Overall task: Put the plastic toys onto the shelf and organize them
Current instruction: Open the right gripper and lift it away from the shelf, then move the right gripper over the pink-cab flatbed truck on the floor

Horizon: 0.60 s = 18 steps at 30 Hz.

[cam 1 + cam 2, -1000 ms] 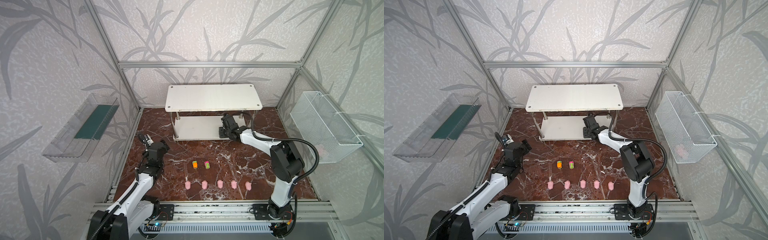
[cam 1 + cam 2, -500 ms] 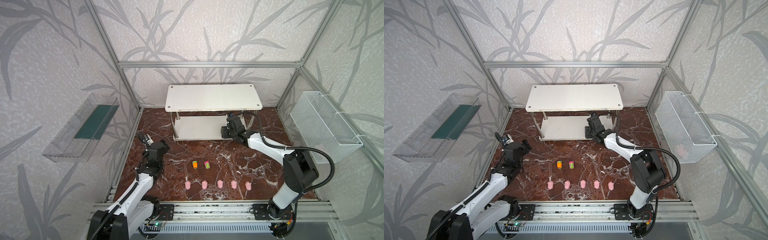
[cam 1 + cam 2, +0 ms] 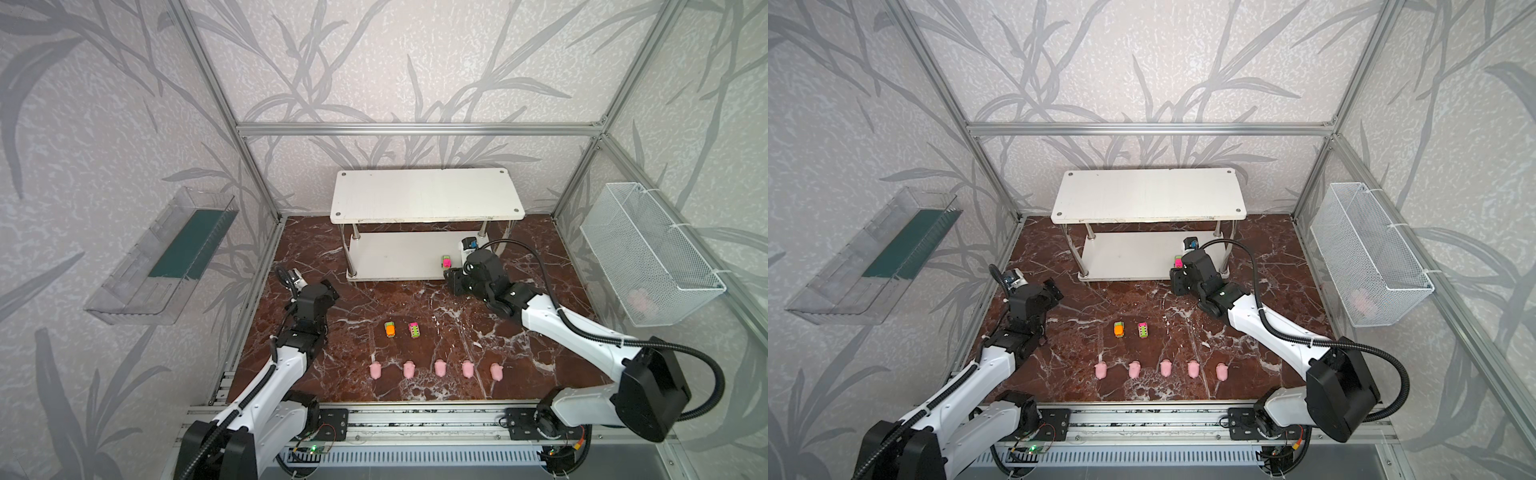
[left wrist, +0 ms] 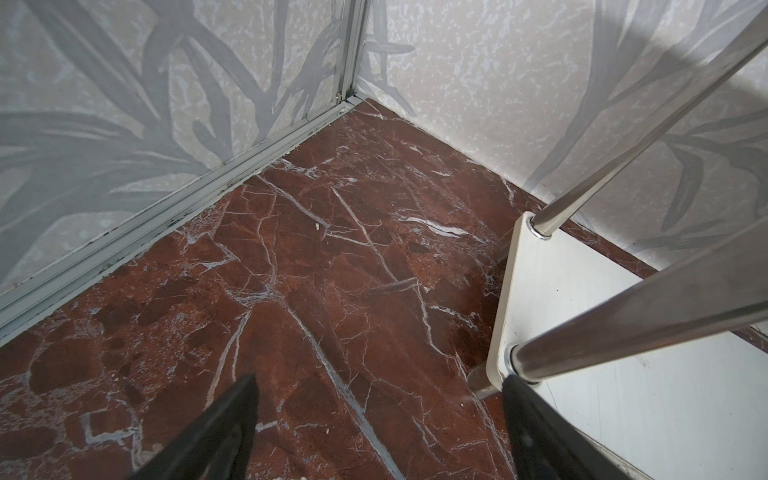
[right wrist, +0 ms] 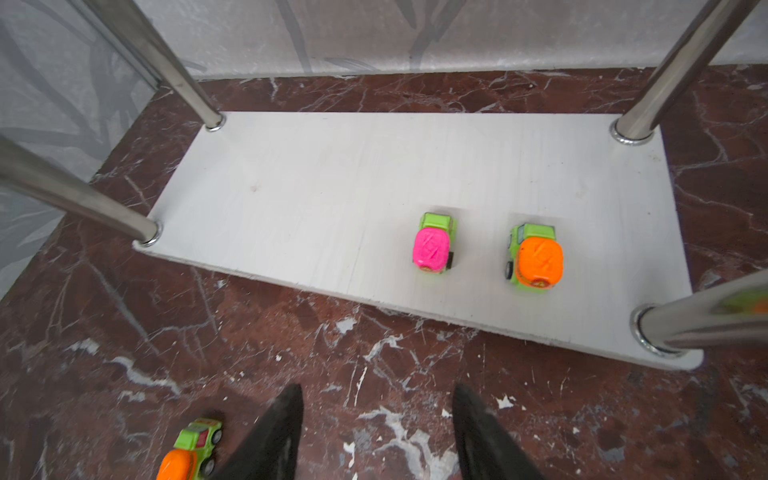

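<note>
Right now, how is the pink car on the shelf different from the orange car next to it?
The pink-topped car has a bright pink top; the orange-topped car has an orange one. The orange-topped car sits closer to the end of the shelf; the pink-topped car sits nearer the middle. Both have lime-green bodies, stand on their wheels on the lower tier, side by side but not touching, and face the same way.

Clear tray (image 3: pixel 124 297), wire basket (image 3: pixel 623 232)
</note>
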Tool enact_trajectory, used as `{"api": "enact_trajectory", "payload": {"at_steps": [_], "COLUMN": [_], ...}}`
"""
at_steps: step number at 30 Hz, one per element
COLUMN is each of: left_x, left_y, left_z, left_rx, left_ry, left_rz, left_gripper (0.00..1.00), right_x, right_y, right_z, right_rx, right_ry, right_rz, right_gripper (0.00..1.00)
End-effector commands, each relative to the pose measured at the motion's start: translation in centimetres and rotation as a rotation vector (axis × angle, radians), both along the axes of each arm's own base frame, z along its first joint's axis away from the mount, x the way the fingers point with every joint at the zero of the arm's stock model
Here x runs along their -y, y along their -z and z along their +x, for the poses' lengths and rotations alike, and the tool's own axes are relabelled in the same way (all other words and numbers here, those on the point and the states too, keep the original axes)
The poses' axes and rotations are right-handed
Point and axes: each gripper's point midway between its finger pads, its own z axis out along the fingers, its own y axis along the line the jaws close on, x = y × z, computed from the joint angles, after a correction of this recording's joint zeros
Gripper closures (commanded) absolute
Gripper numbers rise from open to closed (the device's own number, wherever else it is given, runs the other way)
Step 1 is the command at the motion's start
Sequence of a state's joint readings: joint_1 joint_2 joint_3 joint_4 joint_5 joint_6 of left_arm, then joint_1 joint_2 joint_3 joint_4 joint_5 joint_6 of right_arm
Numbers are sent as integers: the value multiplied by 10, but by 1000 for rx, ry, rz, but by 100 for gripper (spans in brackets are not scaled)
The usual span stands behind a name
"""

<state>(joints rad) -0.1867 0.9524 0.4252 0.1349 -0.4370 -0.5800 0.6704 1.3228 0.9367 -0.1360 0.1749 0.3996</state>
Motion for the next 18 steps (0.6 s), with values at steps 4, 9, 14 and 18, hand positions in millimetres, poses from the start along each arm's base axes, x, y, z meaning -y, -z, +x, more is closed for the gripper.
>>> {"api": "enact_trajectory", "payload": {"at_steps": [4,9,14,18], "left_x": [-7,-4,-2,-2], "left_y": [-2,-2,-3,-5], "left_z": [-6,-4,-2,-3], "left_rx": [19,21,24,28], "left_ry": [-37,-24,-16,-14], "left_rz": [1,-10,-16,-14], "left_gripper": [11,11,11,11], "right_x": [-12,-43,-67,-77], "right_y": [12,32,59,79], "right_z": [-48,-84,-105,-105], "right_rx": [-10,0,-65,-104], "right_ry": [-54,-168,-203,-197], "right_rz": [-12,-95,-88,-97], "right_gripper": [34,39,39,38]}}
